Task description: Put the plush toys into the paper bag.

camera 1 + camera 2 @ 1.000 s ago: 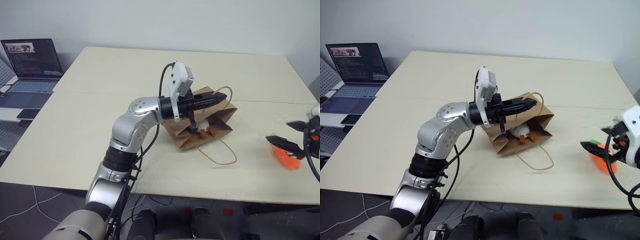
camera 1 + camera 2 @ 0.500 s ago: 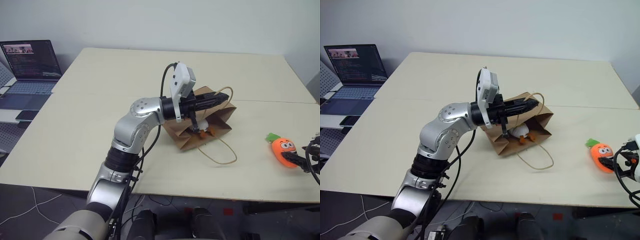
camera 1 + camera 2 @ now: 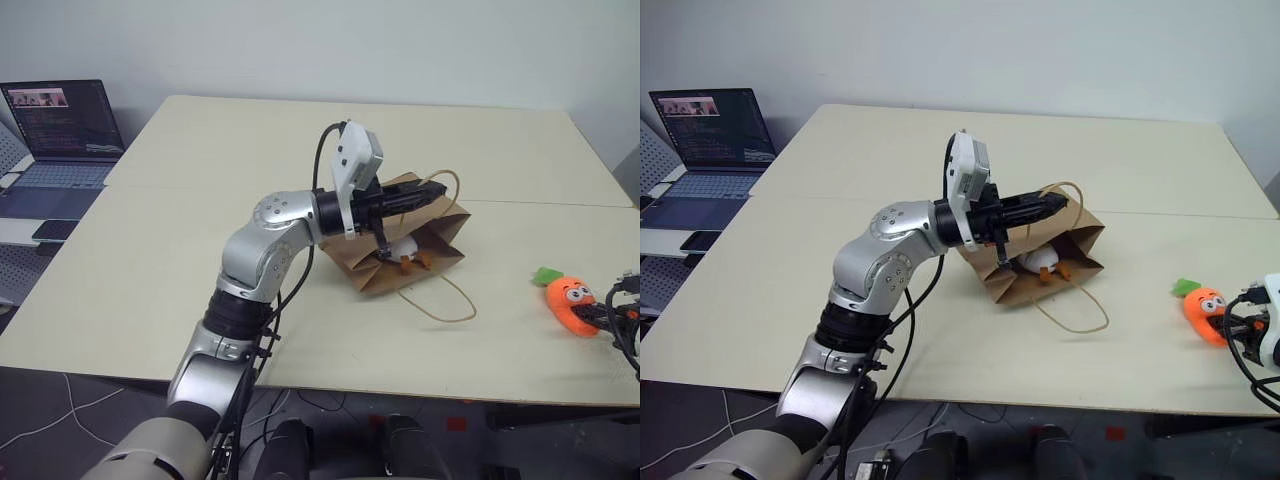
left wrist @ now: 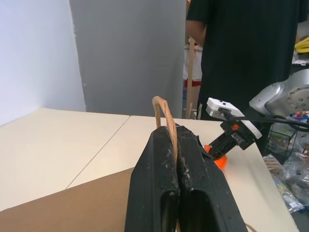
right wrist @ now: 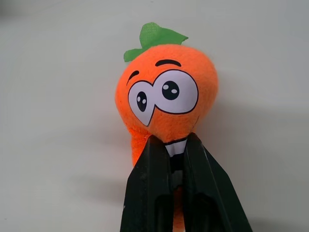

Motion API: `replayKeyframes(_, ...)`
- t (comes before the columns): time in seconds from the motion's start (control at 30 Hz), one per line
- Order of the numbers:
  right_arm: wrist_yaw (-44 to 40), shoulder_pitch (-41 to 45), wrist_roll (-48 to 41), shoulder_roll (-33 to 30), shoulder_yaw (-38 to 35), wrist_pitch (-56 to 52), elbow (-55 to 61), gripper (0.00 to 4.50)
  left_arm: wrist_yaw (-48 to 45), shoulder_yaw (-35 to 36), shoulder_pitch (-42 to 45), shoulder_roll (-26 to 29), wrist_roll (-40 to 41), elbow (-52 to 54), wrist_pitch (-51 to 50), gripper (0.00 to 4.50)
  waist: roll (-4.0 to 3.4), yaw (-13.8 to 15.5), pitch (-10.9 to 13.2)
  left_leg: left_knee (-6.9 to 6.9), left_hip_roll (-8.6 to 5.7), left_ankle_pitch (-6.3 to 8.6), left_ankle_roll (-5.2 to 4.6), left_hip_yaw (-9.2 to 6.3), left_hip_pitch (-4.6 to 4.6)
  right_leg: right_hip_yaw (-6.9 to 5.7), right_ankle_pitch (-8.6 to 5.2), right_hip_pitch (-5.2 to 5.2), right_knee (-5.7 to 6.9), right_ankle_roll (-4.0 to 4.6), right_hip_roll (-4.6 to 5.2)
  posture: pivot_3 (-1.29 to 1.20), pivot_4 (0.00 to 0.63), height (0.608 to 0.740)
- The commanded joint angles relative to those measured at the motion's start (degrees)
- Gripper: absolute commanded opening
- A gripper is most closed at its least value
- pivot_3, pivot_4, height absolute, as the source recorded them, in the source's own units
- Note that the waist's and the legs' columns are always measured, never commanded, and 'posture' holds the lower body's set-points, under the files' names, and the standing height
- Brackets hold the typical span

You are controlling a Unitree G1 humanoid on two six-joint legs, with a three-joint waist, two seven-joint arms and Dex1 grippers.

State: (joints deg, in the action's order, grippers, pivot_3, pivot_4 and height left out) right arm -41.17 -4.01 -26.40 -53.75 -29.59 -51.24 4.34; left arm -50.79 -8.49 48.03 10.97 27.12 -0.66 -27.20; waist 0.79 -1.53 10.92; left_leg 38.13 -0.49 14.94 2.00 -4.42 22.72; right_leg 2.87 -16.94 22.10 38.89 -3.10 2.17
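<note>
Paper bag lying on its side near the middle of the cream table, mouth facing the near edge, held partly open. Left gripper extended level over the bag, both black fingers pressed together on the upper cord handle, which loops up above the fingertips in the left wrist view. Lower cord handle lying slack on the tabletop in front of the mouth. White egg plush inside the bag, orange feet toward the opening. Orange carrot plush on the table well to the right of the bag, green top pointing away from the near edge, cartoon face up. Right gripper at the carrot's narrow end, fingers closed on the orange body just below the face; lift off the table hard to judge, apparently resting. Open laptop on a side surface beyond the table's left edge. Person in a black shirt standing behind the table in the left wrist view.
</note>
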Motion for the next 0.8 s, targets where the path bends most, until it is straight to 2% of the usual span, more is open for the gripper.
replayKeyframes(0.03, -1.5, -0.5, -0.7, -1.5, -1.9, 0.9, 4.3, 0.01, -0.2, 1.4, 1.7, 0.1, 0.7, 0.6, 0.8, 0.0, 0.0, 0.0, 0.0, 0.0, 0.0, 0.0, 0.0, 0.0, 0.0, 0.0, 0.0, 0.0, 0.0, 0.0, 0.0, 0.0, 0.15, 0.74)
replayKeyframes(0.2, -7.1, 0.3, -11.7, -4.2, -6.9, -7.7, 17.6, 0.01, -0.5, 1.7, 1.5, 0.4, 0.8, 0.7, 0.6, 0.0, -0.02, -0.1, 0.0, -0.01, 0.0, 0.0, 0.0, 0.0, -0.01, -0.01, 0.0, 0.0, 0.01, 0.0, -0.01, 0.0, 0.15, 0.74)
replayKeyframes(0.43, -8.0, 7.5, -27.3, -9.0, -9.0, -18.5, 28.6, 0.01, -1.0, 1.7, 1.7, 0.2, 0.8, 0.4, 0.6, 0.0, -0.01, 0.1, 0.0, 0.02, 0.01, 0.0, 0.0, -0.09, 0.03, -0.1, 0.0, -0.03, 0.0, 0.0, -0.01, 0.0, 0.15, 0.74)
replayKeyframes(0.6, -0.9, 14.8, -33.2, -7.4, -3.6, -22.1, 30.1, 0.01, -1.7, 1.7, 1.9, 0.1, 0.6, 0.1, 0.8, 0.0, 0.01, 0.2, 0.0, 0.03, 0.01, 0.0, 0.0, -0.12, 0.07, -0.15, 0.0, -0.03, -0.03, 0.0, 0.0, 0.0, 0.15, 0.74)
replayKeyframes(0.8, 9.1, 21.3, -31.9, -2.0, 5.4, -22.4, 28.5, 0.01, -1.8, 1.6, 2.4, 0.1, 0.5, 0.3, 0.9, 0.0, 0.02, 0.1, 0.0, 0.02, 0.02, 0.0, 0.0, -0.12, 0.09, -0.14, 0.0, 0.02, -0.02, 0.0, 0.0, 0.0, 0.15, 0.74)
